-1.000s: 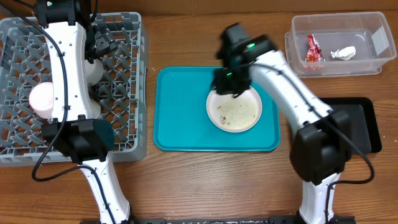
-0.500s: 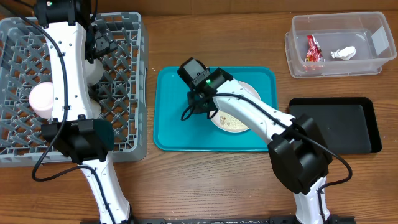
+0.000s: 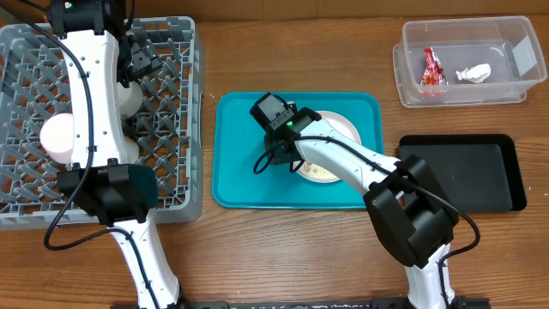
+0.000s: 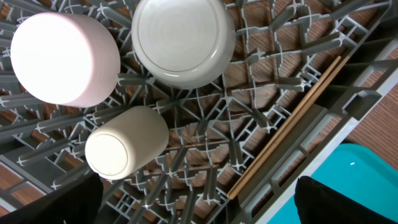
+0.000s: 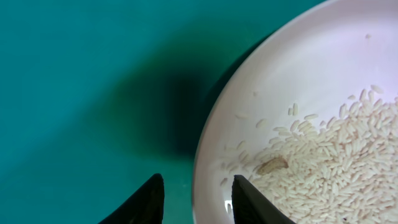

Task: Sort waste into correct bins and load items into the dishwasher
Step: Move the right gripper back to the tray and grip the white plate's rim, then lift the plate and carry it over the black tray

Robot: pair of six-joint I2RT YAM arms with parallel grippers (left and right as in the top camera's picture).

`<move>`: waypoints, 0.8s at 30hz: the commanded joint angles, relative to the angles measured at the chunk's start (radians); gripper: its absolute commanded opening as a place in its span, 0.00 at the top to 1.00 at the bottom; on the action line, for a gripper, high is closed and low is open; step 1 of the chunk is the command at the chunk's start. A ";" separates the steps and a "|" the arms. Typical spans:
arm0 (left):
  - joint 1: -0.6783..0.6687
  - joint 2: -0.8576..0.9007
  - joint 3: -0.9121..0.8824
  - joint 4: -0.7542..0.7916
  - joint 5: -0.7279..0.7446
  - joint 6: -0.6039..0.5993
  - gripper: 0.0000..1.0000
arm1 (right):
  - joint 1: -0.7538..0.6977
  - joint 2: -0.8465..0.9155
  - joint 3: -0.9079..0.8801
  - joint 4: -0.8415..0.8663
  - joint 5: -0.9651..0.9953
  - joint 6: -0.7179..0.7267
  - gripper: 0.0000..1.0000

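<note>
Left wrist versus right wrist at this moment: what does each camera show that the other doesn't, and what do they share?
Only the left wrist view: the grey lattice plastic dish rack holding a pale pink bowl, a white bowl, a small cream cup and thin wooden chopsticks. Only the right wrist view: the round white plate with loose white rice scraps, its rim between the open right fingers. Both: the teal plastic tray.
</note>
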 commanded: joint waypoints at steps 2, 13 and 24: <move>0.000 0.001 0.002 0.002 -0.021 -0.002 0.00 | -0.005 0.002 -0.030 0.016 0.007 0.016 0.69; 0.000 0.001 0.002 0.002 -0.021 -0.002 0.00 | -0.005 0.002 -0.055 0.013 0.007 0.016 0.87; 0.000 0.001 0.002 0.002 -0.021 -0.002 0.00 | -0.005 0.002 -0.052 -0.031 0.020 0.015 0.96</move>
